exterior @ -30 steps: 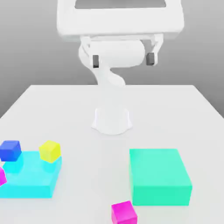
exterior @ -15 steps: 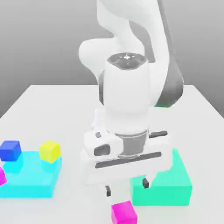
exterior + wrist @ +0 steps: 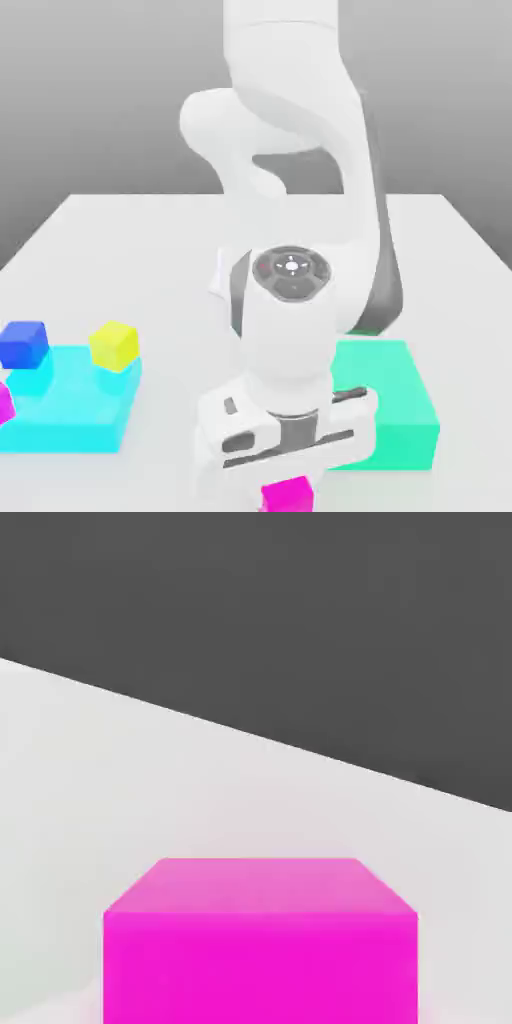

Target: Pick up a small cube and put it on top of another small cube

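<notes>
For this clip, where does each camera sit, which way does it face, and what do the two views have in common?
Exterior view: off the arm, facing the arm across the white table; the arm bends down toward the camera over the magenta cube, with a teal block, a cyan block, a yellow cube and a blue cube around it.
Hand view: on the hand, low over the table, looking at the magenta cube close up; nothing of the arm is visible.
Shared: the magenta cube and the white table.
</notes>
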Controlling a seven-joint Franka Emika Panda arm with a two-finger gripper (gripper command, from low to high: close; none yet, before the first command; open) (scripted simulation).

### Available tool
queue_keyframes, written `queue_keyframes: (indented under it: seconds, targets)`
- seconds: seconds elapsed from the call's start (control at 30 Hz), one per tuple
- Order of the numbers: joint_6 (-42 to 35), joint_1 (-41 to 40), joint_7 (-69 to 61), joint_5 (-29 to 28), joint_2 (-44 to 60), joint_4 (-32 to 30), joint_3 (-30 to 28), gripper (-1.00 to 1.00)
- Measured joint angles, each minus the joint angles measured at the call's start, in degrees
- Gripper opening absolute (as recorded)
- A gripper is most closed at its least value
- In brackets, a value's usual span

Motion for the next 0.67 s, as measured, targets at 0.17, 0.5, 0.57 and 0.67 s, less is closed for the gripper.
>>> queue_keyframes:
  seconds: [0.17,0.5,0.57,0.67]
  targets:
    - [-7.0,-4.7,0.0,0.3,-6.5,0.5,-4.9,-1.0]
    - [-15.3,-19.9,-2.0,4.0,-10.3,4.2,-19.3,-1.0]
    - [-12.5,-22.4,-4.2,7.3,-6.3,4.8,-19.8,1.0]
    - [-12.5,-22.4,-4.2,7.3,-6.3,4.8,-19.8,1.0]
